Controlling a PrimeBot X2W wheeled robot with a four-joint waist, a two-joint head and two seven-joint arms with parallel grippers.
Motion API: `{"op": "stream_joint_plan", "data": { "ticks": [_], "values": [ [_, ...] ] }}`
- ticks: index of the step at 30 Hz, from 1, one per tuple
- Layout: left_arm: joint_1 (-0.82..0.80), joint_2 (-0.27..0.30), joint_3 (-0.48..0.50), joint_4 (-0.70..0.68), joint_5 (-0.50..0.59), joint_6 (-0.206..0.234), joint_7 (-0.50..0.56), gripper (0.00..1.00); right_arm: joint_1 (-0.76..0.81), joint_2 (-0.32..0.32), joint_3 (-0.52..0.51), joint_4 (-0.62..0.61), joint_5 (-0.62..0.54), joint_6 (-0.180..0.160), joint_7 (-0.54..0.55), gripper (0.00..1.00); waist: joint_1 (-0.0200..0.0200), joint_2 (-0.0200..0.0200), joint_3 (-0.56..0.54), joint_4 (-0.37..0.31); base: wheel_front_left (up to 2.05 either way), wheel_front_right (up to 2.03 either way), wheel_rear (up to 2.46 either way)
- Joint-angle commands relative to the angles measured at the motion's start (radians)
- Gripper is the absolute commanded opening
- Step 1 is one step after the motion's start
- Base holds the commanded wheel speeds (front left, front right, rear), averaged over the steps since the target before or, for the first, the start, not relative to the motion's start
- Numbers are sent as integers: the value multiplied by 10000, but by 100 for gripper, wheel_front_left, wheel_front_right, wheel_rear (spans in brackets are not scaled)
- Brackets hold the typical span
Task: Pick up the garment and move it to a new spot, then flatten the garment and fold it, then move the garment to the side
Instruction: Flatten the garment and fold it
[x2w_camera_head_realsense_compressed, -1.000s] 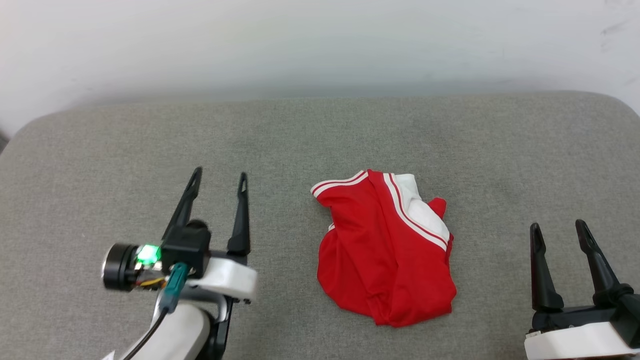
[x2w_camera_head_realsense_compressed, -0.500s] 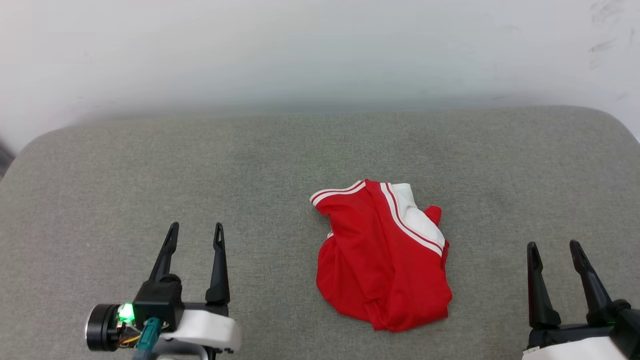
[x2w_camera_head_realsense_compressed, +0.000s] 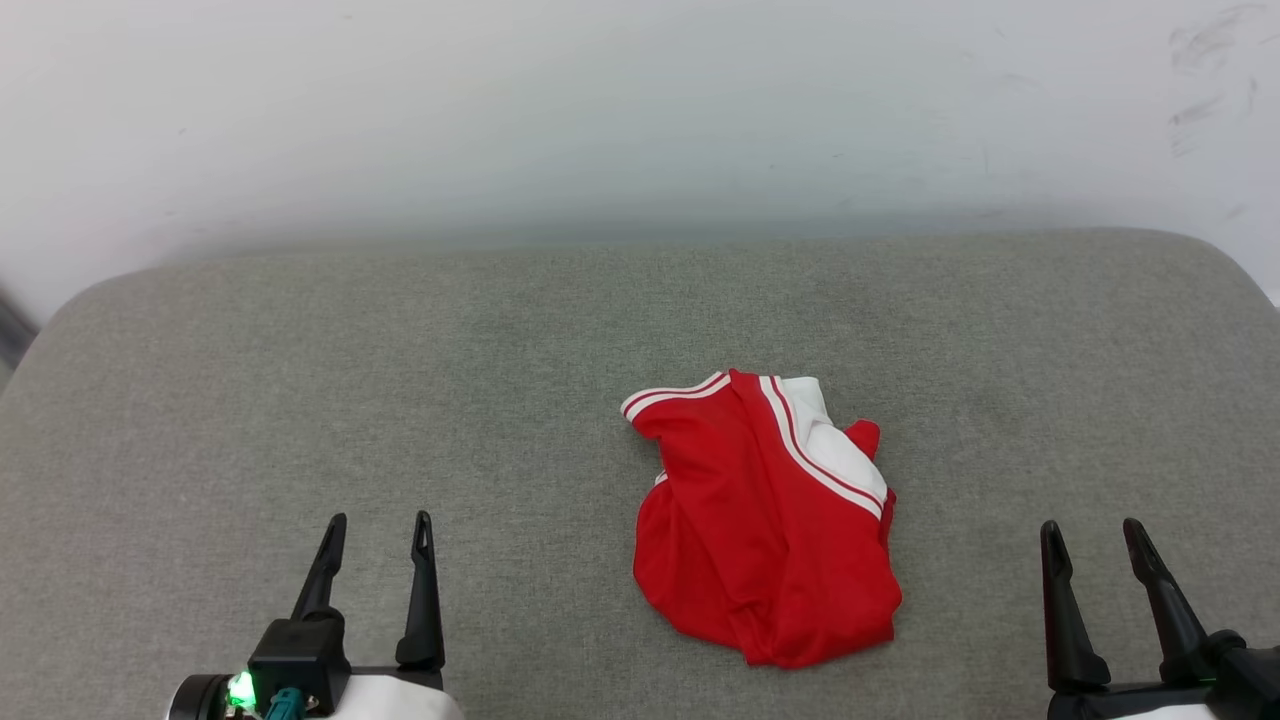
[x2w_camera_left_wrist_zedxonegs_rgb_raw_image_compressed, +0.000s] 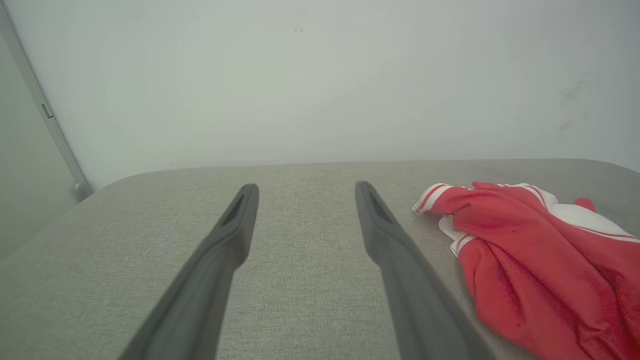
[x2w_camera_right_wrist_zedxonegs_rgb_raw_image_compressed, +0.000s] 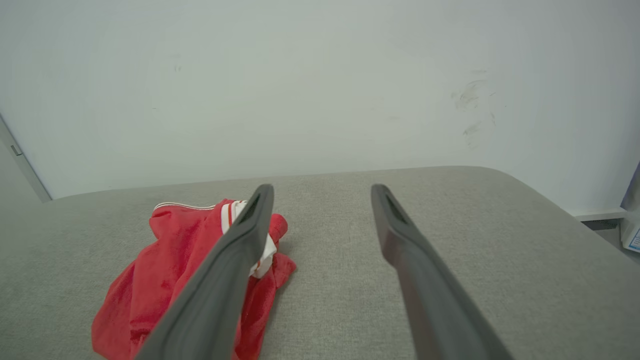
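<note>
Cloth lies bunched a little right of centre in the head view: the garment (x2w_camera_head_realsense_compressed: 765, 520), a red heap, rests on the grey padded surface (x2w_camera_head_realsense_compressed: 400, 350) with nothing touching it. A red-and-white striped band (x2w_camera_head_realsense_compressed: 675, 392) runs along its upper left edge, and a white sleeve (x2w_camera_head_realsense_compressed: 835, 450) edged by a second pair of stripes shows at its upper right. No lettering is visible (the folds hide most of the cloth).

The left gripper (x2w_camera_head_realsense_compressed: 380, 520) stands at the lower left of the frame, its two dark fingers pointing up the picture and set apart, with bare grey surface between them. It is well clear of the garment. A green light (x2w_camera_head_realsense_compressed: 240, 690) glows on its wrist at the bottom edge. The right gripper (x2w_camera_head_realsense_compressed: 1090, 527) stands at the lower right, fingers likewise spread and empty, also well apart from the heap.

In the left wrist view the garment lies at the right of the frame, beside the open fingers. In the right wrist view it lies at the lower left, and the left-hand finger crosses in front of it.

A pale wall (x2w_camera_head_realsense_compressed: 600, 120) fills the top of the head view, with dark scuff marks (x2w_camera_head_realsense_compressed: 1205, 60) at its upper right.
</note>
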Motion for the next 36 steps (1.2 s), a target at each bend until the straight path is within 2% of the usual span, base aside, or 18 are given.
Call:
{"op": "stream_joint_plan", "data": {
  "ticks": [1, 8, 16, 21, 25, 29, 34, 36],
  "values": [
    [148, -164, 176, 74, 154, -180, -25, 100, 97, 13, 14, 21, 15, -7, -20, 100, 1, 0, -8, 12, 0, 0, 0],
    [233, -597, 666, 260, 541, -668, -26, 100, 168, 13, 76, 54, -10, -7, -20, 100, 1, 0, -28, 43, 0, 0, 0],
    [235, -875, 980, 408, 824, -1017, -26, 100, -359, 13, -86, -116, -185, -5, -19, 100, 1, 0, -5, 67, 0, 0, 0],
    [87, -1013, 1155, 462, 980, -1182, -26, 100, -1359, 14, -239, -493, -608, -5, -20, 100, 1, 0, 112, 92, 0, 0, 0],
    [-47, -1114, 1262, 428, 1060, -1241, -26, 100, -2773, -14, -7, -726, -1312, -5, -20, 100, 1, 0, 324, 74, 0, 0, 0],
    [-236, -1175, 1363, 423, 1152, -1311, -26, 100, -4456, -763, 602, -661, -1642, -7, -19, 100, 1, 0, 640, 71, 0, 0, 0],
    [-447, -1223, 1459, 386, 1246, -1385, -26, 100, -6395, -1907, 1709, 467, -1537, -7, 64, 100, 1, 0, 982, 130, 0, 0, 0],
    [-516, -1248, 1475, 368, 1284, -1412, -26, 100, -7132, -2384, 2389, 1091, -1209, -7, 694, 100, 1, 0, 1119, 151, 0, 0, 0]
  ]
}}
